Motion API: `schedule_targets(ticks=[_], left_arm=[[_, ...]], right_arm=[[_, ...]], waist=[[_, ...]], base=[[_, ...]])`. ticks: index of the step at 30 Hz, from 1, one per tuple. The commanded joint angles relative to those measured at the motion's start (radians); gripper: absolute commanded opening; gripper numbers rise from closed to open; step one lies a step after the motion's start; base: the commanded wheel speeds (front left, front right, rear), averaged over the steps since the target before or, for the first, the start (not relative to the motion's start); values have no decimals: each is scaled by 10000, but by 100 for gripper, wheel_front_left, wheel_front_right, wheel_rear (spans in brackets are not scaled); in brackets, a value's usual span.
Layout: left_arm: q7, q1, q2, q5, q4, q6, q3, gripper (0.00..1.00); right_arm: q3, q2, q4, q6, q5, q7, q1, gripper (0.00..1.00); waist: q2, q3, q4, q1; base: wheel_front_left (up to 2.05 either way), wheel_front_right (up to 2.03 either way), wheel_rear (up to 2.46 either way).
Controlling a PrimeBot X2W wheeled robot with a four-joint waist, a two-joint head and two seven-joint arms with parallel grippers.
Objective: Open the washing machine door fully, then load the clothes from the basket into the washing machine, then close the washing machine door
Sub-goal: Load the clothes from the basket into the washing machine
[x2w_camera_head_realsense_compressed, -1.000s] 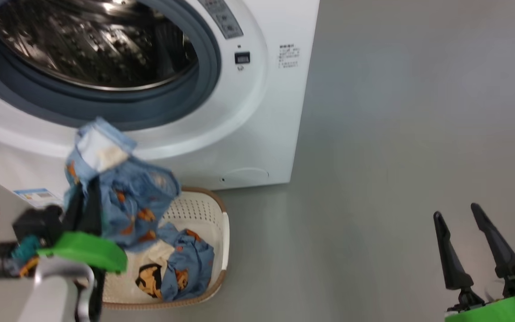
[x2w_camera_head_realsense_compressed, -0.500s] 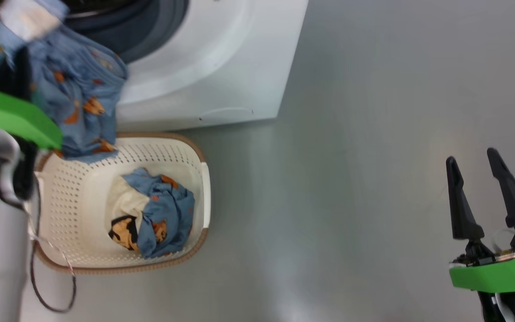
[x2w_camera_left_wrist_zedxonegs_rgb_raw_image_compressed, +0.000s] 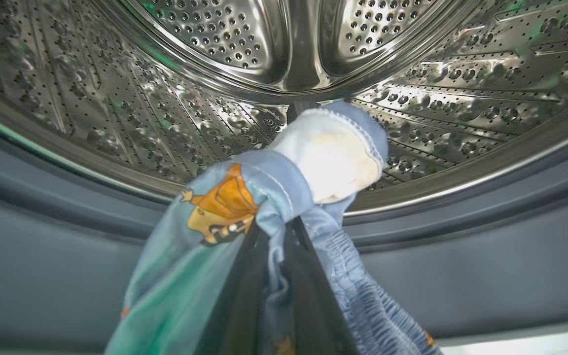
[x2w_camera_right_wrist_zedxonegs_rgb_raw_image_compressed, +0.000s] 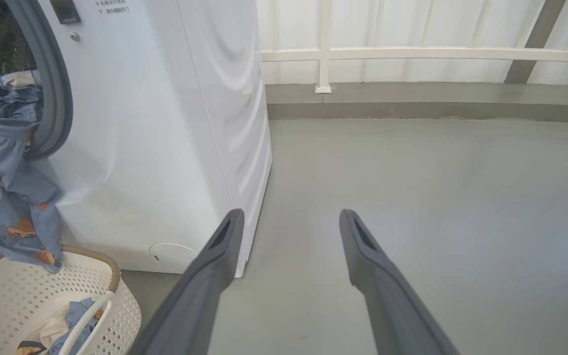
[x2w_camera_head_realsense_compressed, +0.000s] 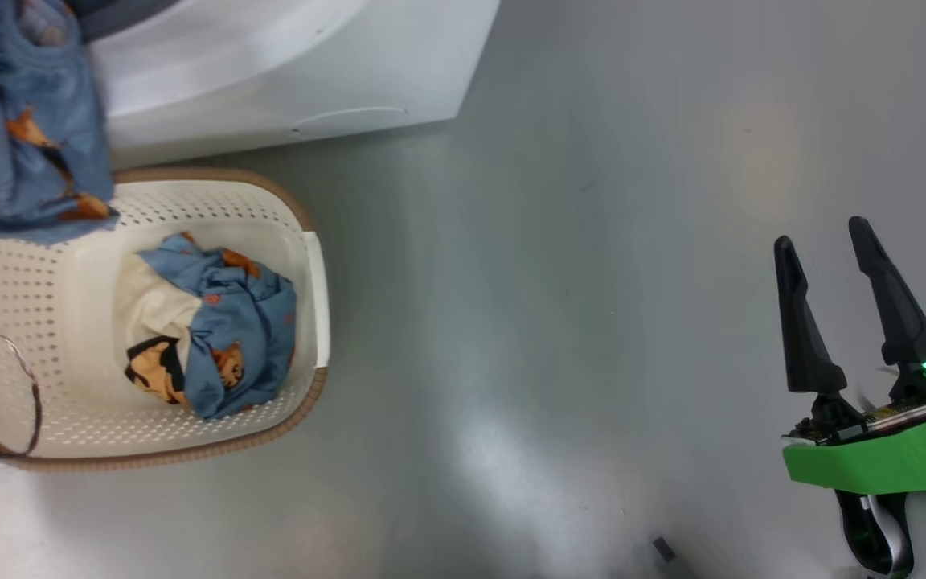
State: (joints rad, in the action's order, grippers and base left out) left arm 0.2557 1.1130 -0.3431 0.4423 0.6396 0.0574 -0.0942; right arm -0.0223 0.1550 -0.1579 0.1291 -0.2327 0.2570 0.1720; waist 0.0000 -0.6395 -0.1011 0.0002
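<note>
Item 1, left fingers (x2w_camera_left_wrist_zedxonegs_rgb_raw_image_compressed: 239,301): pressing together on a fold of cloth, no gap between them, and holding it at the mouth of the drum (x2w_camera_left_wrist_zedxonegs_rgb_raw_image_compressed: 165,123).

Item 2, held garment (x2w_camera_left_wrist_zedxonegs_rgb_raw_image_compressed: 328,158): light blue with orange cartoon prints and a cream-white patch. It is bunching over the fingertips in the left wrist view. In the right wrist view it is hanging from the opening, draping across the grey rubber ring (x2w_camera_right_wrist_zedxonegs_rgb_raw_image_compressed: 59,98) and down the white front. Its lower edge is dangling just above the back rim of the basket (x2w_camera_head_realsense_compressed: 29,322).

Item 3, remaining clothes (x2w_camera_head_realsense_compressed: 222,322): one crumpled blue and cream bundle, lying on the basket's bottom, toward the side nearest the right arm.

Item 4, basket: cream, perforated, brown-rimmed, standing on the grey floor (x2w_camera_head_realsense_compressed: 559,281) just in front of the washing machine (x2w_camera_head_realsense_compressed: 294,72), close to its right front corner. A thin dark cable (x2w_camera_head_realsense_compressed: 29,386) is looping over the basket's left side.

Item 5, washing machine: white front-loader, its opening uncovered, the perforated steel drum showing beyond the rubber ring in the left wrist view.

Item 6, right fingers (x2w_camera_head_realsense_compressed: 801,322): spreading wide apart and gripping nothing, hovering over bare floor well apart from the basket and the machine, tips pointing toward the machine's side panel and a pale railing (x2w_camera_right_wrist_zedxonegs_rgb_raw_image_compressed: 412,54) in the right wrist view.
</note>
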Motion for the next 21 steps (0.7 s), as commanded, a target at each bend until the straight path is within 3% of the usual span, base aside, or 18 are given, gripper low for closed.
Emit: schedule_targets(ticks=[1, 6, 12, 21], left_arm=[[221, 372, -601, 94, -130, 4, 206, 0], [683, 1105, -740, 13, -138, -127, 89, 0], [490, 1894, -1160, -272, -291, -359, 94, 0], [-1350, 3238, -1512, -842, -596, -713, 149, 0]], right_arm=[[264, 53, -201, 16, -112, 48, 13, 100], [430, -51, -148, 16, -185, 48, 181, 100], [646, -164, -90, 16, -265, 48, 417, 100], [797, -276, -6, 16, -353, 48, 675, 100]], waist=[[0, -390, -370, -2], [0, -719, -662, -2], [0, -1082, -1079, -2], [0, -1450, -1491, -2]], base=[[0, 0, 0], [0, 0, 0], [0, 0, 0], [0, 0, 0]])
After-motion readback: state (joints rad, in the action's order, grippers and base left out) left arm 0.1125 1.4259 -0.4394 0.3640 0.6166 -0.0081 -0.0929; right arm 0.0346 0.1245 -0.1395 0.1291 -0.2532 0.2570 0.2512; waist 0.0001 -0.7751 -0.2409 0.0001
